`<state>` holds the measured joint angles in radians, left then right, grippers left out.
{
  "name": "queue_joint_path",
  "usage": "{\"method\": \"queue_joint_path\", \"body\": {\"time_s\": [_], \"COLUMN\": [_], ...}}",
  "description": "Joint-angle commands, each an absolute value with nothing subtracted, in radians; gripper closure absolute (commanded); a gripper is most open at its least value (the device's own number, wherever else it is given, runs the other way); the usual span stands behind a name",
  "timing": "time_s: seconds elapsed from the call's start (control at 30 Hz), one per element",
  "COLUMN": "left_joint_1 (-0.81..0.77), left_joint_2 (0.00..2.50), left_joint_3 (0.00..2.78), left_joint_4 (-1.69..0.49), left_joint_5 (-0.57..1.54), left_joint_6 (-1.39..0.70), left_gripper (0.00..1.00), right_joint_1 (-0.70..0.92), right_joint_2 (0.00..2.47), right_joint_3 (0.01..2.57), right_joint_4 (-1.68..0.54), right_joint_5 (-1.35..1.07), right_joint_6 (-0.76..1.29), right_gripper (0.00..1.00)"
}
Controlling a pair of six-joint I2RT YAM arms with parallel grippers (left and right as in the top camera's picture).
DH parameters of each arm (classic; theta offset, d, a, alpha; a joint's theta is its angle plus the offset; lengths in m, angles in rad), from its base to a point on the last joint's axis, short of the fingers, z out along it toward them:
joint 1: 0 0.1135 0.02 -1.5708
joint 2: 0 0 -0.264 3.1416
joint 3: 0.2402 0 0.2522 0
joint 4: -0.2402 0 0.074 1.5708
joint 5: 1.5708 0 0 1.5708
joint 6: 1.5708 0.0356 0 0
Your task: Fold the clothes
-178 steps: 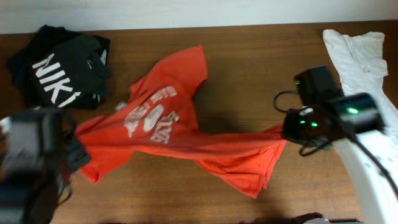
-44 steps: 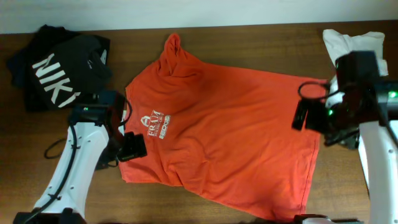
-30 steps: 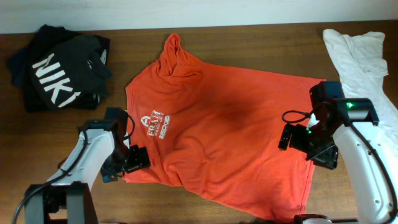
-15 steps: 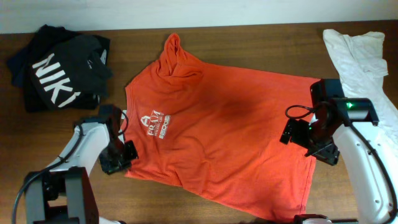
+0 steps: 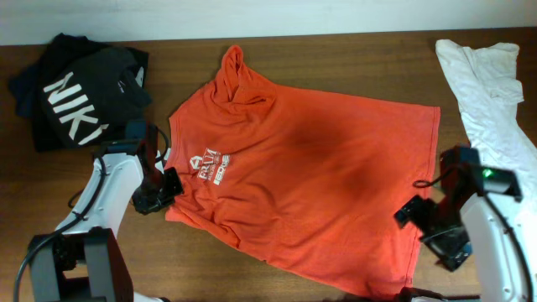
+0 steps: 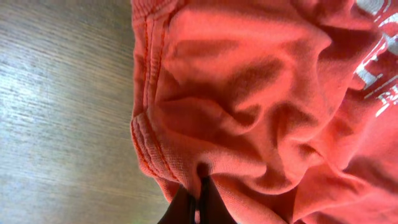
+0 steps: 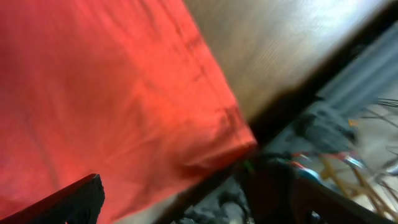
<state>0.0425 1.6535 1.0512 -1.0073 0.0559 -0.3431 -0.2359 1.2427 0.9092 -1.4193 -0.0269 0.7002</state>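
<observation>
The clothes, an orange-red T-shirt (image 5: 310,184) with white lettering (image 5: 210,168), lie spread flat across the middle of the table. My left gripper (image 5: 170,188) is at the shirt's left edge, just below the lettering. In the left wrist view the left gripper (image 6: 198,202) is shut on a bunched fold of the shirt (image 6: 249,93) beside its stitched hem. My right gripper (image 5: 408,213) hovers open over the shirt's lower right part. In the right wrist view the right gripper (image 7: 193,208) has its dark fingers (image 7: 74,199) wide apart above the cloth (image 7: 93,93), holding nothing.
A pile of black shirts (image 5: 80,92) with large white letters lies at the back left. A white garment (image 5: 487,84) lies along the right side. The wooden table (image 5: 336,59) ends at its front edge (image 7: 273,106) close to the shirt's corner (image 7: 245,142).
My left gripper has shut on the shirt's left edge and drawn it slightly back. The right arm has moved toward the front right, uncovering the shirt's right edge.
</observation>
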Motion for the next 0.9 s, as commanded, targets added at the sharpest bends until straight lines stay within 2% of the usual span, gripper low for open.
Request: {"method": "queue_joint_path", "body": {"time_s": [0.0,0.23,0.3,0.37,0.57,0.67,0.7,0.87], "left_joint_1": [0.049,0.049,0.049,0.049,0.049,0.049,0.049,0.049], "left_joint_2": [1.656,1.656,1.656,1.656,1.656,1.656,1.656,1.656], "left_joint_3": [1.066,1.066,1.066,1.066,1.066,1.066,1.066,1.066], "left_joint_4": [-1.003,-0.994,-0.992,-0.991,-0.983,-0.984,-0.984,-0.981], "left_joint_5": [0.053,0.053,0.053,0.053,0.053,0.053,0.053,0.053], "left_joint_6": [-0.343,-0.343,-0.343,-0.343,-0.343,-0.343,-0.343,-0.343], "left_gripper": [0.99,0.99,0.99,0.99,0.99,0.99,0.99,0.99], "right_joint_1": [-0.242,-0.242,-0.242,-0.242,-0.242,-0.242,-0.242,-0.242], "right_joint_2": [1.237,1.237,1.237,1.237,1.237,1.24,1.253,1.367], "right_joint_3": [0.769,0.499,0.49,0.49,0.488,0.486,0.486,0.486], "right_joint_4": [-1.368,-1.117,-1.081,-1.057,-1.043,-1.001,-0.968,-0.865], "right_joint_5": [-0.093,-0.191,-0.181,-0.185,-0.226,-0.225,-0.221,-0.157], "right_joint_6": [0.711,0.715,0.715,0.717,0.723,0.723,0.724,0.844], "right_gripper": [0.01,0.01,0.0,0.06,0.08,0.07,0.04,0.02]}}
